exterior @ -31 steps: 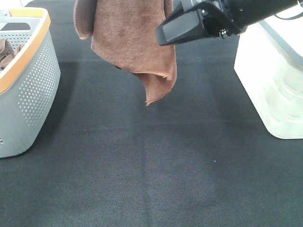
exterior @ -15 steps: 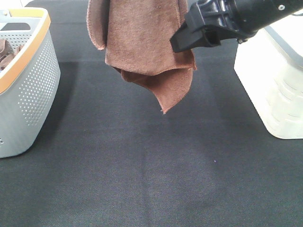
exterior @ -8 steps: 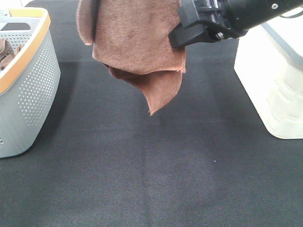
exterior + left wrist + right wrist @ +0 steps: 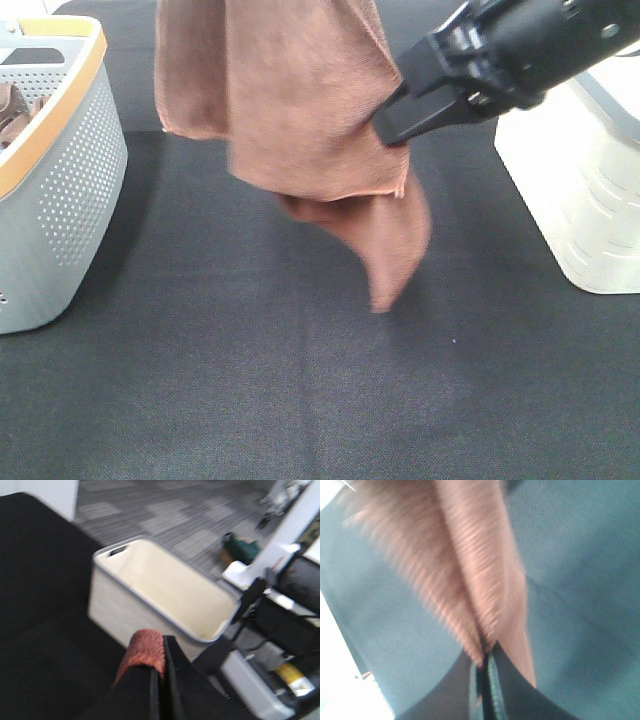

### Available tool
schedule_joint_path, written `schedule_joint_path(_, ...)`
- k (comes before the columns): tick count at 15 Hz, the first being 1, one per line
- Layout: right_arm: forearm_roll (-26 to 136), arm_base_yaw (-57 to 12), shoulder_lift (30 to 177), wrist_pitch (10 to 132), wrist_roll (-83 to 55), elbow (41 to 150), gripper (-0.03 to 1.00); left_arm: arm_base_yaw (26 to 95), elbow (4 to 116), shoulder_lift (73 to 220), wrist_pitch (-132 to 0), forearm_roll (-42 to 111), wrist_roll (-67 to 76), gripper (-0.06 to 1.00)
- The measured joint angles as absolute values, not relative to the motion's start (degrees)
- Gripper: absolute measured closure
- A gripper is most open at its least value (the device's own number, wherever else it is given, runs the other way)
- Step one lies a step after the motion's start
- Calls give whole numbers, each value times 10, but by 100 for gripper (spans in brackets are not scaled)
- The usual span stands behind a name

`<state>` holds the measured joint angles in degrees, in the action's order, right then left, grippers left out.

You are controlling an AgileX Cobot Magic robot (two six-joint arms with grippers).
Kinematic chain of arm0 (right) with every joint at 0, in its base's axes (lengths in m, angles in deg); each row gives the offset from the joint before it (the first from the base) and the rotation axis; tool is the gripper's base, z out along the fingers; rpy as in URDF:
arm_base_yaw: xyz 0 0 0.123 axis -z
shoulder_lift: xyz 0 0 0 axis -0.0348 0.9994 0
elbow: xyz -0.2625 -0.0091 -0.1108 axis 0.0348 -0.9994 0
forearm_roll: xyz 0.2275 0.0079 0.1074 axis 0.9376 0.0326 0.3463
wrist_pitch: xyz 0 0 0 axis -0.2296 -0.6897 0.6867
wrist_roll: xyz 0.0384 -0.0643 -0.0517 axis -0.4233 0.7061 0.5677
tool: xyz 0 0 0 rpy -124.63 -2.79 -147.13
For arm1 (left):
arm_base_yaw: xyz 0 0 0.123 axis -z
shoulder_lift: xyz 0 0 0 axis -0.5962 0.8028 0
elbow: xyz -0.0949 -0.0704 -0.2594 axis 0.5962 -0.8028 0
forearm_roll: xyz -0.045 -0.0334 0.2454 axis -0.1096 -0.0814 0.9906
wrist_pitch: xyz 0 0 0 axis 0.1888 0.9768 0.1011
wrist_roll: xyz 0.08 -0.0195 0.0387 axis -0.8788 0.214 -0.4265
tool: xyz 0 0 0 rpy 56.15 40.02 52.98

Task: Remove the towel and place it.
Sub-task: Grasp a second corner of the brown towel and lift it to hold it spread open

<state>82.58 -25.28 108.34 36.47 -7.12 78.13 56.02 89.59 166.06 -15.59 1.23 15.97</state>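
From the high camera, the towel [image 4: 300,100] hangs above the black table [image 4: 300,400], its top out of frame and one corner pointing down. The right gripper [image 4: 392,122] has its jaws clenched on the towel's right edge. A grey basket [image 4: 70,190] with an orange rim stands at the left, holding a bunched brown cloth [image 4: 8,110]; a white bin [image 4: 570,200] stands at the right. In the left wrist view, the left gripper [image 4: 161,657] pinches a reddish fold of the towel between clenched jaws, with the white bin beyond. The right wrist view, blurred, shows jaws closed on the towel's folds.
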Motion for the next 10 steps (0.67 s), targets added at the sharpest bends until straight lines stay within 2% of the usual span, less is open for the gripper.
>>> schedule_joint_path(2, 818, -253, 1073, 367, -89, 781, 97, 560, 896, 1661, -154, 53, 183, 94)
schedule_joint_path(5, 818, -253, 1073, 372, -94, 781, 97, 560, 896, 1661, -147, 37, 187, 94)
schedule_joint_path(8, 819, -253, 1092, 382, -94, 781, 96, 560, 896, 1661, -144, -118, 139, 94)
schedule_joint_path(10, 825, -253, 1102, 388, -94, 781, 82, 560, 896, 1661, -143, -217, 89, 94)
